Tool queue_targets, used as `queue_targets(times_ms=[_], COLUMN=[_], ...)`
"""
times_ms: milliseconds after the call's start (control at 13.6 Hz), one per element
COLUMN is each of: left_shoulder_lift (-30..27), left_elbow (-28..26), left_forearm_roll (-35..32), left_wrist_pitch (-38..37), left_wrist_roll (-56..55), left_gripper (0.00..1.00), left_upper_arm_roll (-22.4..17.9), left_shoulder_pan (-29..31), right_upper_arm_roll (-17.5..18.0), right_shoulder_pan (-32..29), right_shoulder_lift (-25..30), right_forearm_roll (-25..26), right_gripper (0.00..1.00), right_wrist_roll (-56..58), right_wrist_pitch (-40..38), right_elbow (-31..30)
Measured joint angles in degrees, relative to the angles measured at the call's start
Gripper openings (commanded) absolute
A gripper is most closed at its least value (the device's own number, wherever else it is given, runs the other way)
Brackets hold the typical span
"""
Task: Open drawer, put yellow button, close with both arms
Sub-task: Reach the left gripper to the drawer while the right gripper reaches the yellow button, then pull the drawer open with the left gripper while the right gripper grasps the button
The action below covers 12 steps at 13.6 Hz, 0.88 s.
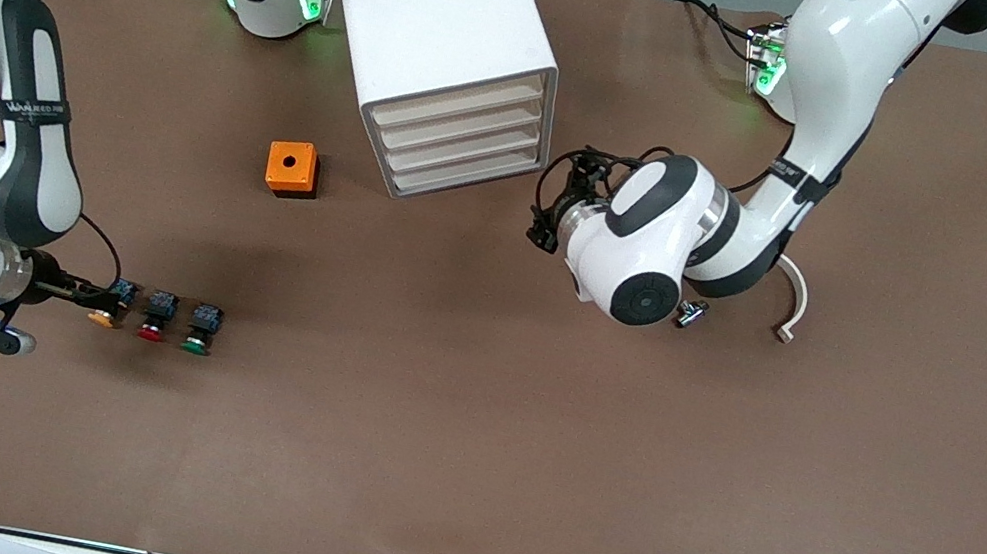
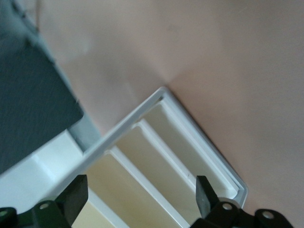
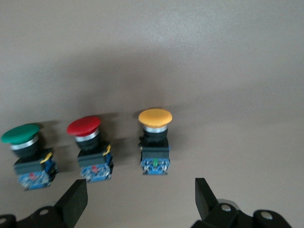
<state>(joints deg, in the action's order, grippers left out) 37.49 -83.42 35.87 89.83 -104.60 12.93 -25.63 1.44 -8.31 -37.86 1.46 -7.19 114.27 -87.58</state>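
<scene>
Lying on the table just off the open fingers of the right gripper [image 1: 89,294], the yellow button [image 1: 108,310] is sitting beside the red button [image 1: 155,320] and green button [image 1: 201,331]. Reaching low and sideways, the left gripper [image 1: 549,209] is hovering open-jawed near the cabinet [image 1: 440,34], its top drawer [image 1: 458,101] shut.
</scene>
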Motion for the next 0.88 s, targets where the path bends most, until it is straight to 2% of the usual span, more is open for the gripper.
queue_targets(times_ms=[368,516,736,884], left_shoulder_lift=[3.91,5.14,6.66,7.28], left_elbow=[0.47,0.53,0.6,0.61], left_forearm_roll=[8.98,11.01,13.24,13.46], left_wrist_pitch=[-3.35,-3.94,-6.45,-7.11], left_wrist_roll=[-14.98,-18.83,-22.29,-23.97], left_gripper=[1.0,0.98,0.93,0.84], left_upper_arm_roll=[2.94,3.06,3.68,4.64], left_shoulder_pan=[-0.01,0.02,0.1,0.12], right_upper_arm_roll=[-0.04,-0.03,-0.02,0.08], right_shoulder_pan=[-1.74,-1.81,-1.82,-1.81], right_shoulder_lift=[-0.82,-1.25,-1.67,-1.66], right_forearm_roll=[0.0,0.0,0.0,-0.02], right_gripper=[0.99,0.93,0.69,0.51], right_wrist_roll=[0.01,0.01,0.01,0.01], right_wrist_pitch=[6.84,8.94,10.28,10.37], right_elbow=[-6.82,-8.4,-9.21,-9.21])
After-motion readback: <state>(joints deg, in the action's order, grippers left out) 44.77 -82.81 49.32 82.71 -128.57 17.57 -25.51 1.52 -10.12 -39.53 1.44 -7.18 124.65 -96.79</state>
